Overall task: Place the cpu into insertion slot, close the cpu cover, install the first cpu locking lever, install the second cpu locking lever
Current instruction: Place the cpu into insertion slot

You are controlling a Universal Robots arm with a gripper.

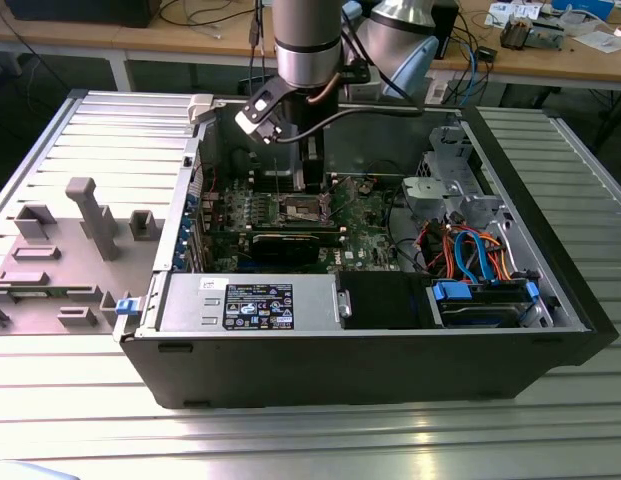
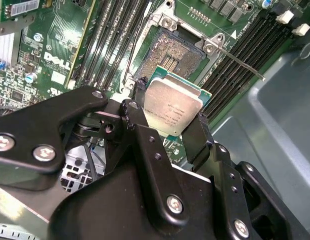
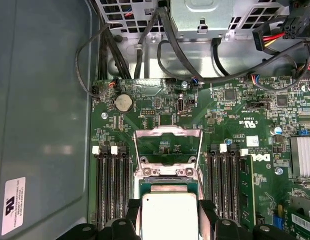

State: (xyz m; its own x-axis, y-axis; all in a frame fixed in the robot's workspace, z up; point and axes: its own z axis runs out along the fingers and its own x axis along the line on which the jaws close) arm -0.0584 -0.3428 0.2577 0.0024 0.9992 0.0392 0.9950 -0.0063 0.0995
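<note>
My gripper [image 2: 170, 111] is shut on the cpu [image 2: 172, 106], a silver-topped square chip with a green edge, clamped by two opposite sides between black fingers [image 2: 198, 134]. It hangs just above the insertion slot [image 2: 175, 56], whose dark golden contact field lies bare inside its silvery rim. In the first wrist view the cpu [image 3: 169, 219] sits in the gripper [image 3: 169, 212], and the cpu cover [image 3: 167, 133] stands swung open beyond the socket rim [image 3: 164, 172]. A thin locking lever [image 2: 240, 63] sticks out free from a socket corner. In the exterior view the gripper [image 1: 312, 186] hovers over the motherboard [image 1: 370, 245].
Rows of long black memory slots [image 3: 111, 180] flank the socket on both sides. The open computer case [image 1: 320, 350] walls in the board, with black cables [image 3: 145, 55], a drive cage [image 1: 445, 195] and a power supply [image 1: 250, 300] around it. A grey fixture plate [image 1: 80, 235] lies at the exterior view's left.
</note>
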